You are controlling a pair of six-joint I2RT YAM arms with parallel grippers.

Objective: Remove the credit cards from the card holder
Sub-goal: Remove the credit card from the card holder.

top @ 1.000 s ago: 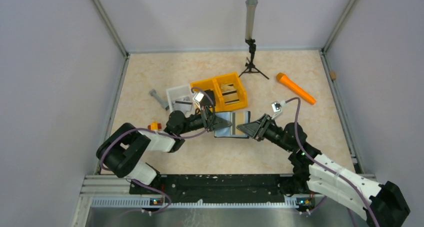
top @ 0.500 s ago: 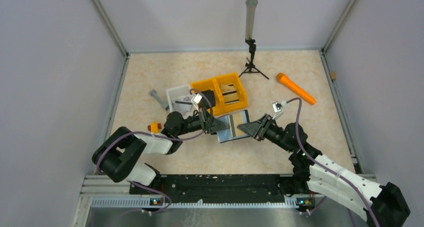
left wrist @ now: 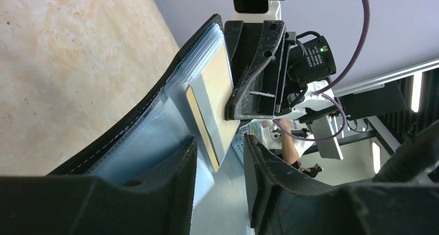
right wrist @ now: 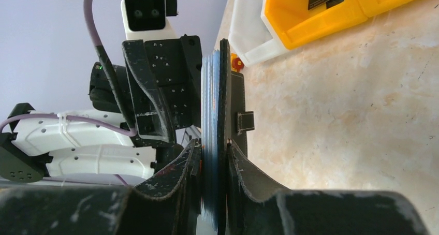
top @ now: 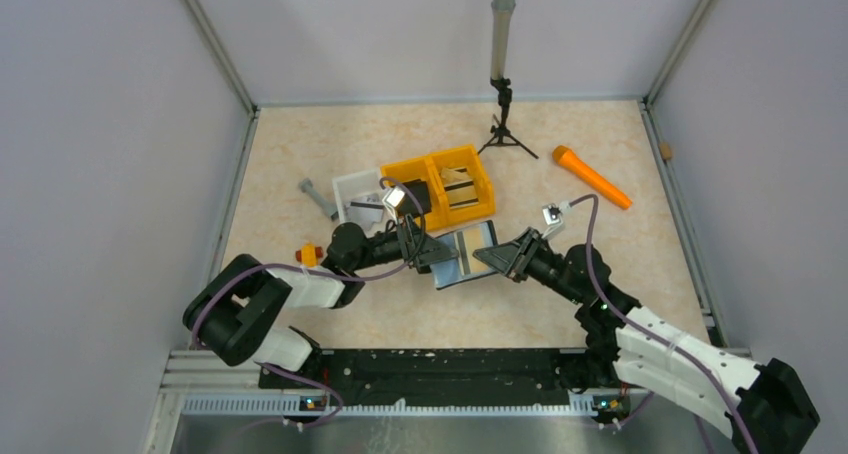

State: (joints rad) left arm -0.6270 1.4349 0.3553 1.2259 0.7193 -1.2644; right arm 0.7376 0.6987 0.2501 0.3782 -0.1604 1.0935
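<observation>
Tan credit card (left wrist: 220,90) points at 12 o'clock from left gripper's (left wrist: 220,155) parted, empty fingers; right gripper (right wrist: 212,144) clamps the card holder (right wrist: 236,103).

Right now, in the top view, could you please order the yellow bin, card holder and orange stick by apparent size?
1. yellow bin
2. card holder, partly hidden
3. orange stick

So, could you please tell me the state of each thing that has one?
Black folding card holder with pale blue lining: open, clamped by right claw.
Tan grey-striped card: in its pocket, not removed.
Left claw: open, at the holder's inner side.
Right claw: shut on the holder.
Yellow two-compartment bin: upright.
</observation>
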